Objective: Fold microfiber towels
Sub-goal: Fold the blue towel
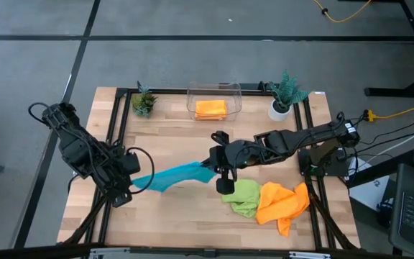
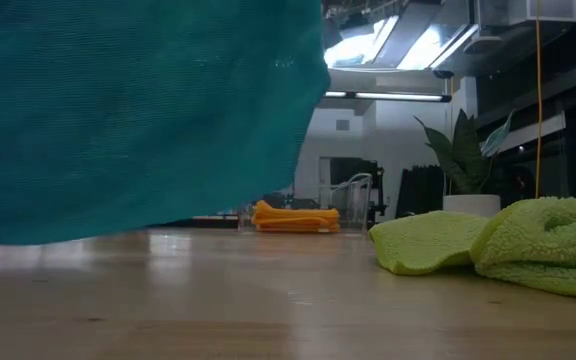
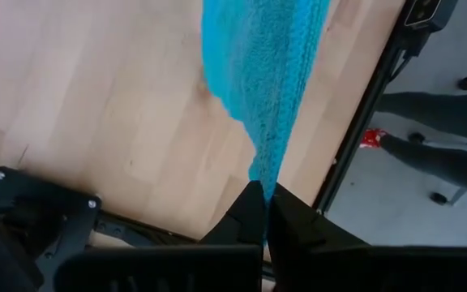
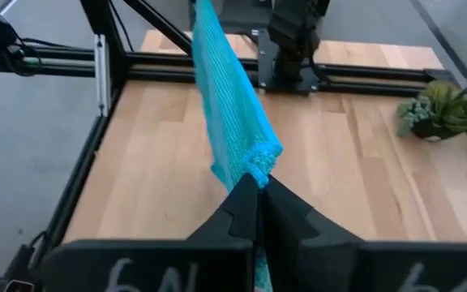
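I have the teal towel (image 1: 175,175) stretched in the air between both arms — left gripper (image 1: 129,180) clamped on one end, right gripper (image 1: 216,173) pinching the other. It hangs over the table (image 1: 171,137), just beside the green towel (image 1: 244,197) — that one touches the crumpled orange towel (image 1: 282,203).

The high view looks straight down on the whole table (image 1: 185,137). The low view sits at tabletop height, facing level across it toward the far room. Each wrist view looks forward along its own arm, high above the wood. All four views share the teal towel (image 1: 175,175), and both wrist views see it stretched toward the other arm.
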Motion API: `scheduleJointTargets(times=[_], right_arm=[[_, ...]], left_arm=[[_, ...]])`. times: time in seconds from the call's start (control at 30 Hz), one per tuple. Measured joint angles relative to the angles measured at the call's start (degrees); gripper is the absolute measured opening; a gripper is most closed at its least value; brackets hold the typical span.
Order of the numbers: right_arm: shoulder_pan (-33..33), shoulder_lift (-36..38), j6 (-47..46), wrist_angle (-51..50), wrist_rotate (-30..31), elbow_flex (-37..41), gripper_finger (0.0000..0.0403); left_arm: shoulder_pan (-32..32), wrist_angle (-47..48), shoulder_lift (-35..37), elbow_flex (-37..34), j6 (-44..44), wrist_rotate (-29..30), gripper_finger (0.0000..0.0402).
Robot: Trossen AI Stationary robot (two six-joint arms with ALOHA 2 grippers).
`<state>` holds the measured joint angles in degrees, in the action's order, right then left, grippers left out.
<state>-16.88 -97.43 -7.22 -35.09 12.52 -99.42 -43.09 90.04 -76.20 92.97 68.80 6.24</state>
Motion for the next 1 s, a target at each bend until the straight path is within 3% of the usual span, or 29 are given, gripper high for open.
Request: scheduleJointTargets(times=[0.3, 0.5, 0.67, 1.0], right_arm=[[-1.52, 0.0, 0.23, 1.96, 0.06, 0.0, 0.0016], [-2.86, -0.43, 3.81, 0.9, 8.37, 0.01, 0.0006], [-3.26, -0.27, 9.05, 4.75, 8.83, 0.04, 0.0015], [-3.43, 0.04, 5.86, 4.17, 8.46, 0.02, 0.0014]], left_arm=[[0.02, -0.02, 0.0, 0.0, 0.28, -1.5, 0.0], [0.02, -0.02, 0.01, 0.0, 1.76, -0.42, 0.0], [0.02, 0.0, 0.02, 0.0, 2.71, -1.47, 0.0], [0.04, -0.02, 0.02, 0.0, 3.16, -1.26, 0.0]])
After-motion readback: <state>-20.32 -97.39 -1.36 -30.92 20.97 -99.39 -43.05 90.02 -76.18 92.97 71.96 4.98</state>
